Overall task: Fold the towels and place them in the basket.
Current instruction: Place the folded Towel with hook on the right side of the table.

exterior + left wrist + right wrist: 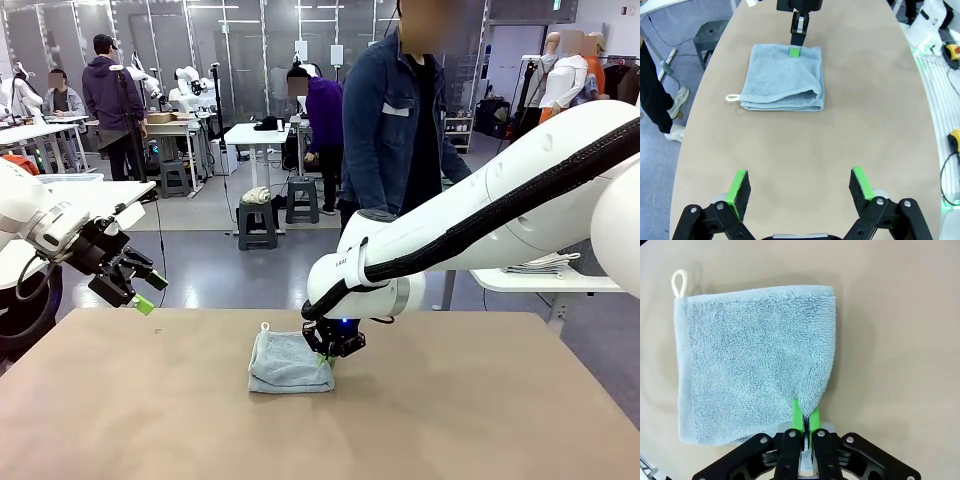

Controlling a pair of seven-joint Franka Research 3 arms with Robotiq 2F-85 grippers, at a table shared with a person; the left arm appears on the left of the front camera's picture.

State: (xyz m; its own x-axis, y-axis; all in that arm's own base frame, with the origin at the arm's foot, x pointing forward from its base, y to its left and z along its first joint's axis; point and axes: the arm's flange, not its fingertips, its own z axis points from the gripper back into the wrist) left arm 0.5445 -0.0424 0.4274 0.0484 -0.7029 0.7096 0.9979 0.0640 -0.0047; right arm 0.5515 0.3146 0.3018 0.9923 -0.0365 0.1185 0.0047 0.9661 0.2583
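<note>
Tabletop of matte tan board [500,420], broad and smooth, is carrying the whole scene, with a person in a dark denim jacket [400,120] standing at its far side. The white right arm [480,235] is reaching in over the middle, where the pale blue-grey terry towel [750,365] is lying folded into a thick, nearly square pad, flat on the bare surface near the table's centre. It is looking soft, light and limp, and its looped pile is likely offering good friction. Lifted by one layer, it is probably going to droop and fall open, so a hold through all the layers at a folded edge is seeming the safer choice. The right gripper [804,415], black with green pads, is pinching tight on the towel's edge close to one corner, with a small ridge of cloth gathering between its pads. The left gripper [800,182] is hanging above the table well apart from the towel, its jaws spreading wide and holding nothing. A small white cord loop [679,282] is sticking out from a corner far from the grip.
</note>
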